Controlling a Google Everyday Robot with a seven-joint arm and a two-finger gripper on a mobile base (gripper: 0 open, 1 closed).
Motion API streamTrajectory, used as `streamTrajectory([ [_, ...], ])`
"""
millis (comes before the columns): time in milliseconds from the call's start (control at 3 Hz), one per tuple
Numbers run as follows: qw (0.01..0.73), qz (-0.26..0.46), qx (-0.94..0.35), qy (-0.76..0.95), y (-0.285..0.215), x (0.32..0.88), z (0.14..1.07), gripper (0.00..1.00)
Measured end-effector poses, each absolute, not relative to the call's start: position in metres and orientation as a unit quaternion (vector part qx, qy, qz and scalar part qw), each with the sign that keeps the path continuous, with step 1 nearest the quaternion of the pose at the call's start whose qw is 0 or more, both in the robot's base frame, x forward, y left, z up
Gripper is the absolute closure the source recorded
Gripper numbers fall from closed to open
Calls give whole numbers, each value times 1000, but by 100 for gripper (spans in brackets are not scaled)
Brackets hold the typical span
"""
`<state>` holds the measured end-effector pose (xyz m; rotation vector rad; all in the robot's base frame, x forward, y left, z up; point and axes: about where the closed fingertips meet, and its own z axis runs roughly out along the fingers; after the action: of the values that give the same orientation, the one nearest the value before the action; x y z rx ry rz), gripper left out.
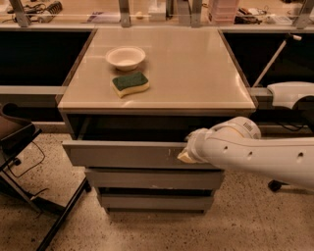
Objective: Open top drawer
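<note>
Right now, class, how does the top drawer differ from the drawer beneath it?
The top drawer is pulled out; the middle drawer sits further back. The top drawer's front is taller than the middle drawer's. The tool is at the top drawer's front, right of centre, not at the middle drawer. Both are grey, handle-less.

Indoor work space, lab or office-workshop type. Speckled hard floor point(255, 220). A free-standing bench point(196, 73) with a beige top sits over a stack of plain grey drawers; the top drawer point(122, 154) stands ajar. Along the upper edge of the frame runs a long counter point(49, 23) with metal posts, cluttered with cables point(41, 7) and small gear. Rolling chair base point(274, 185) at the right edge, dark chair frame point(59, 215) at lower left. A white robot arm point(265, 157) enters from the right, and its gripper point(185, 155) sits against the top drawer front, right of centre.
</note>
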<state>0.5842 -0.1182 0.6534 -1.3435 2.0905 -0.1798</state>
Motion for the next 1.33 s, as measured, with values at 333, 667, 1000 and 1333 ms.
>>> streamTrajectory([
  [333, 319, -68, -511, 795, -118, 583, 655, 100],
  [667, 321, -69, -507, 797, -122, 571, 657, 100],
  [1000, 321, -69, -508, 796, -120, 569, 658, 100],
  [1333, 322, -69, -504, 798, -123, 559, 659, 100],
])
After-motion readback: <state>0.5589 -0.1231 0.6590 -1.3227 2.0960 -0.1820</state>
